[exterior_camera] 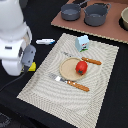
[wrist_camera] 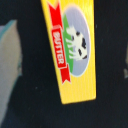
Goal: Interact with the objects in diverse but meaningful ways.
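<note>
The tomato already lay on the round tan plate, with the orange-handled knife and fork on either side on the woven placemat, so one meaningful arrangement appeared done. The milk carton stood upright at the far edge of the placemat, and the slim white-and-blue marker lay on the dark table, well apart from the plate; both seemed not yet handled. The gripper hung over the yellow butter box beside the middle of the placemat's edge on the exterior view's left, so this box had probably just been put down. The box looked flat and bright yellow, with a red "BUTTER" ribbon and a cow picture (the wrist view showed it clearly). The fingers were released, not clenched.
</note>
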